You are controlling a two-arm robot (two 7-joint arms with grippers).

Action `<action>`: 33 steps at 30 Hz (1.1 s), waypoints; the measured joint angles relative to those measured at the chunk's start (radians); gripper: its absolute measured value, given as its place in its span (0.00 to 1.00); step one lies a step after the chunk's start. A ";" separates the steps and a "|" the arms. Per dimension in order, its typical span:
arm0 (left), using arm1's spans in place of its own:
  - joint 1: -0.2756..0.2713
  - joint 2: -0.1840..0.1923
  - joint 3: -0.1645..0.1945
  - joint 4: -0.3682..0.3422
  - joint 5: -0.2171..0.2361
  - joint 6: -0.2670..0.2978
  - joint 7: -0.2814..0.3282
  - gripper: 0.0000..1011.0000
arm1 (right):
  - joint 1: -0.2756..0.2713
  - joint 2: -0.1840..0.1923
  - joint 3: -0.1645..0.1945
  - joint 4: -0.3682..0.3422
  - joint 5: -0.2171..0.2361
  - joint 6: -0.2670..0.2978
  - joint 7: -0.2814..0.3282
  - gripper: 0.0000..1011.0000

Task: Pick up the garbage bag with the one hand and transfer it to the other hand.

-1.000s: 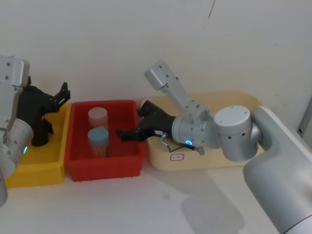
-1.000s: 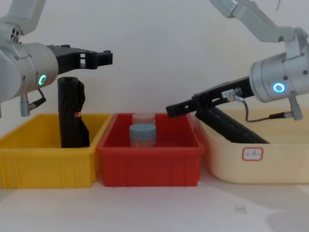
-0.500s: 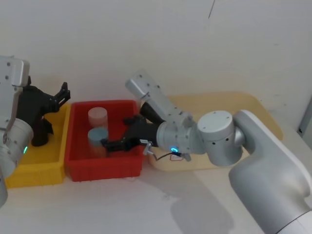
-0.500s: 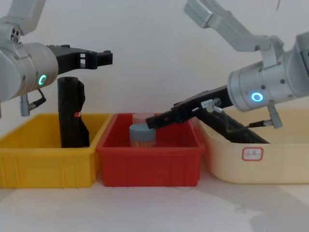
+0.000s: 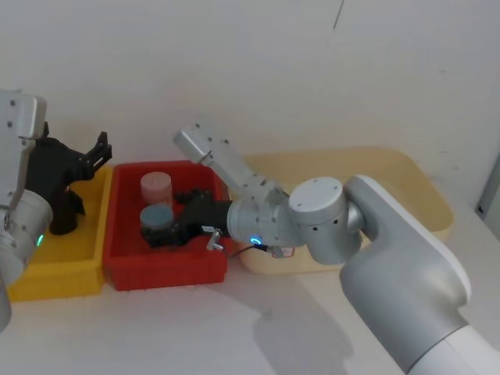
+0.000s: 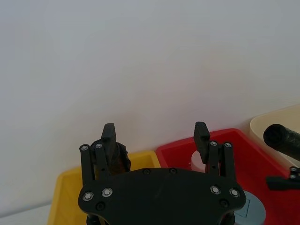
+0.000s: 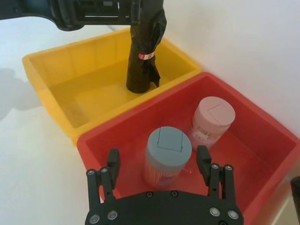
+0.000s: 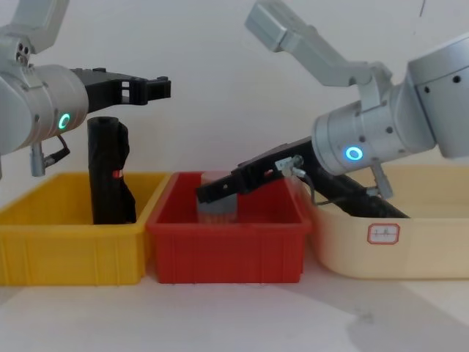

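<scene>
The garbage bag (image 8: 359,198), a slim straight black roll, leans inside the cream tub (image 8: 410,257); one end of it shows in the left wrist view (image 6: 283,139). No gripper touches it. My right gripper (image 8: 209,194), on the blue-ringed arm, reaches left over the red bin (image 8: 227,246). It is open (image 7: 158,159), its fingers either side of a blue-lidded jar (image 7: 168,152). My left gripper (image 8: 163,88), on the green-ringed arm, hangs open (image 6: 155,133) above the yellow bin (image 8: 66,249), holding nothing.
A second black roll (image 8: 108,176) with a bulging loose flap and a red label stands upright in the yellow bin, just below my left gripper. A pink-lidded jar (image 7: 212,117) stands behind the blue-lidded one. The three bins sit side by side against a white wall.
My right arm has swung left from over the cream tub and down into the red bin, ending by the blue-lidded jar. The left arm and both rolls have stayed still.
</scene>
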 joint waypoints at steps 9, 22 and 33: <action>0.000 0.000 0.000 0.000 0.000 0.000 0.000 0.99 | 0.053 -0.036 -0.015 0.130 -0.006 -0.062 -0.021 0.99; 0.000 0.000 0.000 0.000 0.000 0.000 0.000 0.99 | 0.125 -0.075 -0.031 0.304 -0.011 -0.134 -0.038 0.99; 0.000 0.000 0.000 0.000 0.000 0.000 0.000 0.99 | 0.151 -0.089 -0.037 0.369 0.003 -0.137 -0.024 0.92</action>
